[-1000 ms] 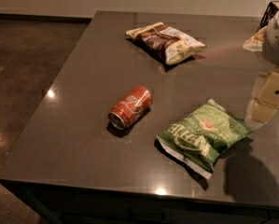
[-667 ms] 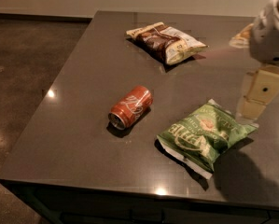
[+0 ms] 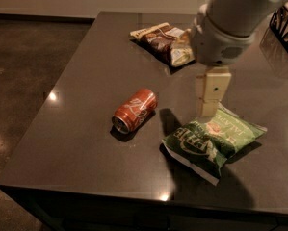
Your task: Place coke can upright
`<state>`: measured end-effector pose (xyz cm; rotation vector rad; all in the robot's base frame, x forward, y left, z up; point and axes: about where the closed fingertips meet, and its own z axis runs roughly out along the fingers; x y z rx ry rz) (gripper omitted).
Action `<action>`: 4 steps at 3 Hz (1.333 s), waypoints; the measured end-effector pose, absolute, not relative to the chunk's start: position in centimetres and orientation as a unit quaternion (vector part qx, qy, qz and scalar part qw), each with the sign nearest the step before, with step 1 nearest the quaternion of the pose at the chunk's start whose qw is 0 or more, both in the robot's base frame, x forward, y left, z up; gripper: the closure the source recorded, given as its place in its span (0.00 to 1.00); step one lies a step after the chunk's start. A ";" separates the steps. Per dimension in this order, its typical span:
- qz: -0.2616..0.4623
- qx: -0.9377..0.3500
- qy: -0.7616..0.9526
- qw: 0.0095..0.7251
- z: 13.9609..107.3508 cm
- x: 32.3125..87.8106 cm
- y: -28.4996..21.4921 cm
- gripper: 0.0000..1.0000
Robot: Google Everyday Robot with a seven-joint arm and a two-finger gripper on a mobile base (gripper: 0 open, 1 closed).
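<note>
1. Coke can (image 3: 134,110): on its side on dark table (image 3: 81,85), just left of frame centre. Not upright yet, so task looks undone.
2. Long axis: diagonal, lower left to upper right. Silver end at lower left faces camera; other end points up-right, roughly toward gripper.
3. Gripper (image 3: 210,97): right of centre, hanging below big pale arm (image 3: 230,23) that enters from upper right. Open or closed: open. Holding nothing, as far as seen.
4. Key relation: can sits to left of gripper in frame and slightly lower, near but apart, no contact. Only one arm on rig, so no choice of side.
5. Judgement: next move prob. needs travel leftward, then alignment across can's diagonal axis before any grasp; round body may roll if nudged off-centre.
6. Green chip bag (image 3: 213,141): lower right, directly under gripper, close to can's right but not touching it. Could get brushed on way over.
7. Brown chip bag (image 3: 165,42): upper centre, well apart from can, partly behind arm.
8. Wire basket (image 3: 284,23): upper right edge, only part seen.
9. Counts: 1 can, 2 chip bags, 1 basket, 1 gripper.
</note>
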<state>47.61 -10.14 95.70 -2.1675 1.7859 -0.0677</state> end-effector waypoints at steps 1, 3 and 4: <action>-0.020 -0.811 0.563 0.156 94.7 48.2 -5.4 0.00; -0.009 -0.878 0.469 0.100 90.6 49.4 0.5 0.00; -0.006 -0.898 0.434 0.074 88.7 49.4 1.8 0.00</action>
